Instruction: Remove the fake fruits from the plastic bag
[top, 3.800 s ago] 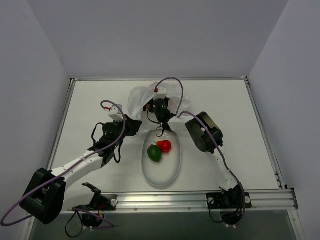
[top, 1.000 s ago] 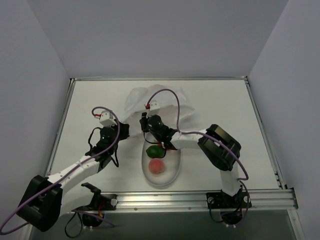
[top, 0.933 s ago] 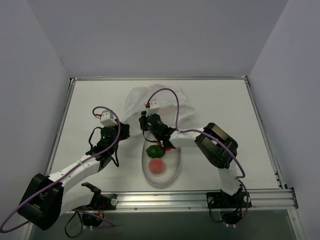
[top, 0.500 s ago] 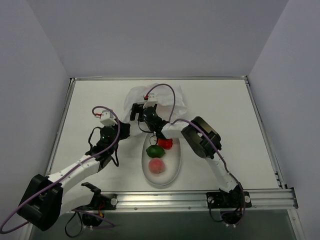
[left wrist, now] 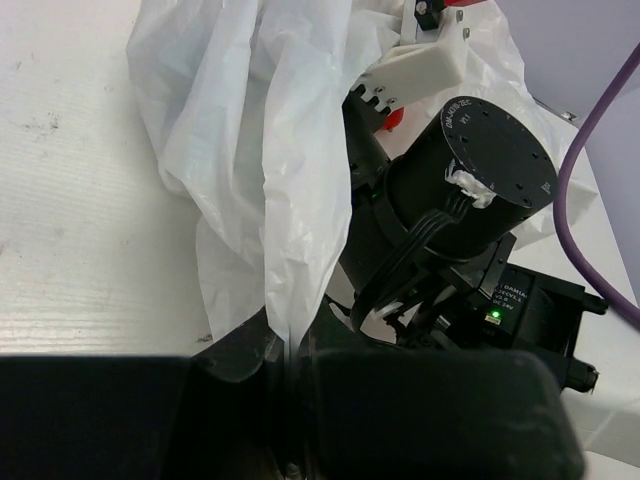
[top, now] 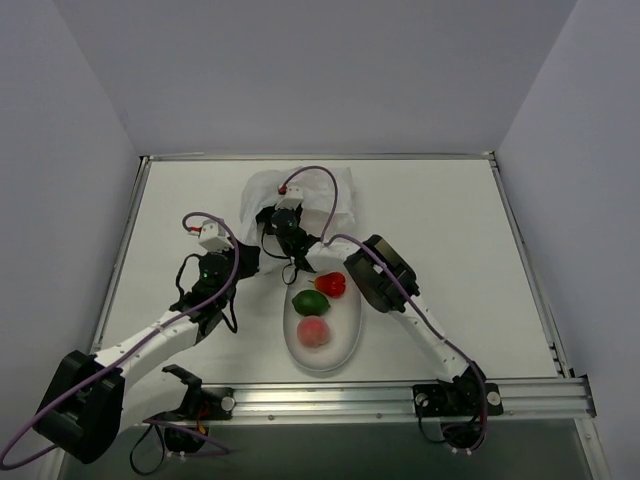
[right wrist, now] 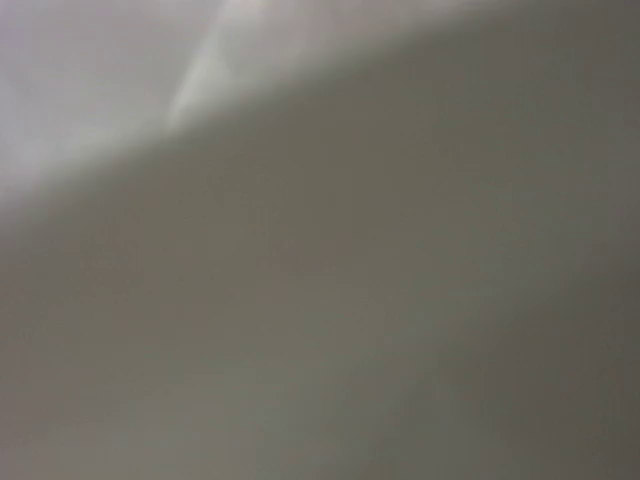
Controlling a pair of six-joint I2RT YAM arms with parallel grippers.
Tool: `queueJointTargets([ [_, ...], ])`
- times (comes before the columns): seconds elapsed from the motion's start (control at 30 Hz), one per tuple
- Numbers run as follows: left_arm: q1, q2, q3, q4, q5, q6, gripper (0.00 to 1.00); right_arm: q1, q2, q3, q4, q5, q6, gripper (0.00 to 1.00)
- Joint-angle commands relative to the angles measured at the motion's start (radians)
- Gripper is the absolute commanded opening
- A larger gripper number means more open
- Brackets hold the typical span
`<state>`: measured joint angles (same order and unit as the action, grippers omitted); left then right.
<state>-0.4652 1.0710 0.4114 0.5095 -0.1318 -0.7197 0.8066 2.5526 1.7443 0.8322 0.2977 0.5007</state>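
**Plastic bag (top: 345, 188) at far centre of table, pinched at its left edge**

On the left: clamps a near fold of the bag film in the left gripper (top: 250, 256). In the left wrist view, shows dark fingers (left wrist: 240, 350) pressed together on the thin white sheet.

Just right of that: pushes the right gripper (top: 274, 222) into the bag's crumpled mouth. Cannot tell whether its fingers are apart or together, since the right wrist view gives only a grey-white blur. From the left wrist, shows the right arm's black wrist (left wrist: 480, 170) hard against the crinkled film.

Nearer and slightly right of the bag: a white oval plate (top: 345, 345) on the table (top: 450, 250), far end close to the bag. Holds three fake fruits:
- red one (top: 330, 284) at the far end
- green round one (top: 310, 302) right beside it, near-left
- pink peach (top: 314, 331) nearer again, about mid-plate

Cannot tell what lies inside the bag.
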Motion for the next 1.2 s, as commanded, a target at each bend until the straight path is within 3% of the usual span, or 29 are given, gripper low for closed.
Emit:
queueJointTargets([
  [0.0,0.002,-0.005,0.017,0.049,0.004,-0.015,0.02,0.002,0.015,0.046,0.071,0.078,-0.011,0.86],
  [0.03,0.0,-0.005,0.015,0.049,0.006,-0.014,0.02,-0.004,0.017,0.043,0.083,0.067,-0.013,0.72],
  [0.13,0.002,-0.006,0.015,0.047,-0.003,-0.007,0.02,-0.012,-0.011,0.021,0.126,0.032,-0.011,0.47],
  [0.23,0.002,-0.005,0.018,0.041,-0.014,0.003,0.02,-0.012,-0.104,-0.093,0.198,-0.008,-0.024,0.36],
  [0.5,0.007,0.0,0.026,0.049,-0.003,0.011,0.02,0.006,-0.429,-0.558,0.286,-0.107,-0.056,0.35],
  [0.73,0.01,-0.006,0.03,0.038,-0.009,0.032,0.02,0.06,-0.644,-0.776,0.288,-0.135,-0.07,0.35],
  [0.9,0.008,-0.005,0.029,0.043,-0.006,0.035,0.03,0.069,-0.733,-0.827,0.199,-0.121,-0.064,0.38],
  [0.97,0.008,-0.011,0.029,0.046,0.0,0.037,0.02,0.072,-0.73,-0.792,0.1,-0.092,-0.083,0.4],
  [1.17,0.008,-0.043,0.036,0.008,-0.015,0.057,0.02,0.065,-0.669,-0.752,0.033,0.019,-0.116,0.44],
])
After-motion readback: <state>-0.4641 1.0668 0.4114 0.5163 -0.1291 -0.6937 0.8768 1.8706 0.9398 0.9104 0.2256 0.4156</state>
